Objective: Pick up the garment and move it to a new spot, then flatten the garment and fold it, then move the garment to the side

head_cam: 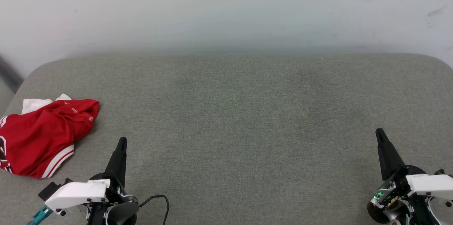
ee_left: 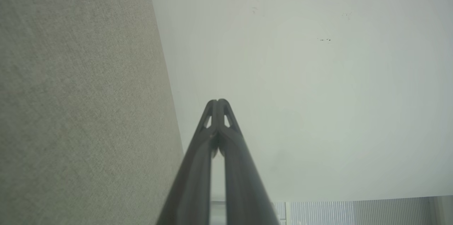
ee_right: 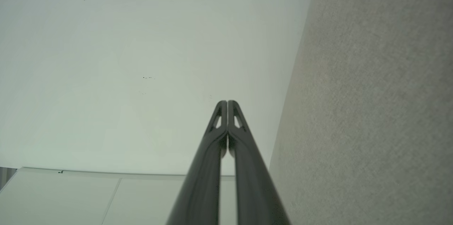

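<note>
Nearest the lens: left gripper (head_cam: 122,140), two long dark tapered fingers on a white wrist housing. Fingers pressed together tip to tip, no gap, nothing held. Points away and slightly to the right over the flat grey woven fabric surface (head_cam: 230,129). In the left wrist view, same closed pair, with grey fabric to the left of the fingers and plain white wall (head_cam: 226,5) ahead and to the right.

Thin black cable (head_cam: 161,200): loops just right of the left fingers' base.

Right gripper (head_cam: 379,133): same dark finger pair, likewise closed flat against each other and empty. Leans slightly left at the tip. Small green light (head_cam: 379,194) at the base of these fingers. In the right wrist view, grey fabric to the right of the fingers, white wall to the left.

Bright red jersey (head_cam: 42,136), thin soft fabric, crumpled in a heap:
- Lies on the grey surface to the left of the left fingers, level with their tips.
- Near those fingers but apart, no contact.
- Well apart from the right fingers.
- White sleeve fabric on the side beyond the tips.
- Red-and-white striped trim on the side toward the finger base.
- Partly cut off by the picture edge.
</note>
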